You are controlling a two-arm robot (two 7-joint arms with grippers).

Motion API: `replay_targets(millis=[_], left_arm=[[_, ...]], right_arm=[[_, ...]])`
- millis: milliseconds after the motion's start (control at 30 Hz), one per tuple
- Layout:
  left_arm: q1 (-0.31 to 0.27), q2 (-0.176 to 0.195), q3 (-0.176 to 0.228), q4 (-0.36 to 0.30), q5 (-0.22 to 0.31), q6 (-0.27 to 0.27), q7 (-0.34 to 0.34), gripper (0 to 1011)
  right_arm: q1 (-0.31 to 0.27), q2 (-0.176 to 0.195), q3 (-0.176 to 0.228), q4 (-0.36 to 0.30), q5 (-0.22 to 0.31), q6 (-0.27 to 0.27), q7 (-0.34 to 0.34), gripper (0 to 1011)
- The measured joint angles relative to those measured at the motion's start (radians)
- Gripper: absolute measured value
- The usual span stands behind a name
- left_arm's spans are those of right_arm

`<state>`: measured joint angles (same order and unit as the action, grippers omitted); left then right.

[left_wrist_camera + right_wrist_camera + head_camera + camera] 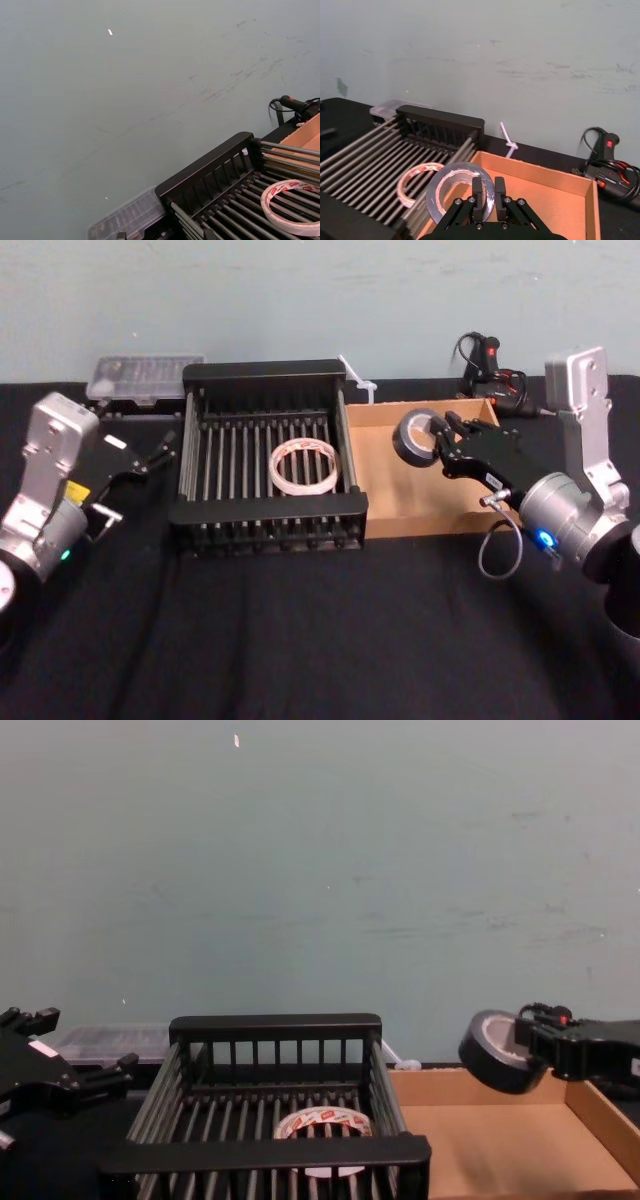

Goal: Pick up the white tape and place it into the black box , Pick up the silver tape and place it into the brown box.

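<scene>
A black cloth [300, 640] covers the table from the near edge to the pale grey-green wall [320, 870] behind it. The wall is scuffed with faint dark streaks and carries a small white fleck high up. At the far left of the table, against the wall, lies a clear plastic compartment case [143, 375] with a ribbed lid, resting flat. At the far right, also near the wall, sits a black glue gun [606, 150] with a red switch, its dark cord looped beside it among red wires. Between these two, a white zip tie [360, 380] lies on the cloth close to the wall.
</scene>
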<state>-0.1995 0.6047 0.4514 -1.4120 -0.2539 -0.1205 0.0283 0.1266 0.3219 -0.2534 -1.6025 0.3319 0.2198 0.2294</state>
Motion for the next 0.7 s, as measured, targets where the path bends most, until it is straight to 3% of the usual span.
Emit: replay_targets(millis=[700], left_arm=[[0.000, 0.000, 0.000, 0.000, 0.000, 0.000, 0.000, 1001]], right_arm=[[0.117, -0.054, 0.000, 0.202, -0.028, 0.006, 0.003, 151]])
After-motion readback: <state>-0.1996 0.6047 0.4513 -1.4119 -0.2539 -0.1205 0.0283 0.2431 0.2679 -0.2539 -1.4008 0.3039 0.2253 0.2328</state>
